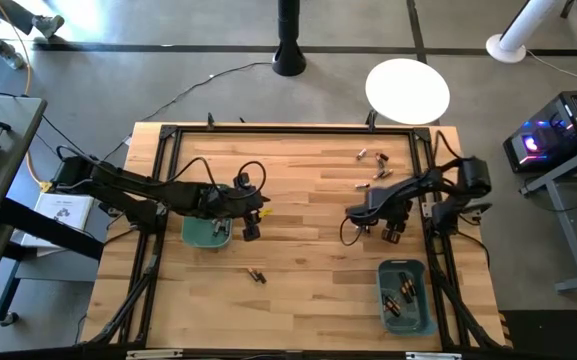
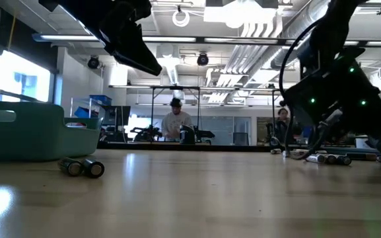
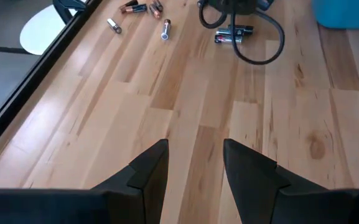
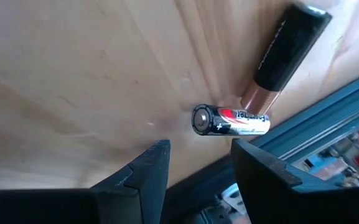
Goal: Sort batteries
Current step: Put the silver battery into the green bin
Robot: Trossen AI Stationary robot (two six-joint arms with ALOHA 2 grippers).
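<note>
My left gripper [image 3: 195, 152] is open and hovers over bare wood just right of the left teal bin [image 1: 208, 232], with nothing between its fingers. My right gripper [image 4: 201, 152] is open too, low over the table's right side [image 1: 391, 233]. Just beyond its fingertips a silvery battery with a red label [image 4: 230, 121] lies on its side. A dark battery with a copper band [image 4: 285, 53] lies past it. Two batteries [image 1: 256, 275] lie near the table's middle, also in the low view [image 2: 81, 166]. Several more [image 1: 372, 158] are scattered far right. The right teal bin [image 1: 405, 297] holds a few batteries.
A black frame rail [image 1: 430, 215] runs along the table's right edge, close beside my right gripper, and shows in the right wrist view [image 4: 328, 118]. A cable loop [image 3: 254, 43] hangs under the right arm. People [image 2: 175, 122] stand in the room behind. Bare wood [image 1: 308, 230] lies between the arms.
</note>
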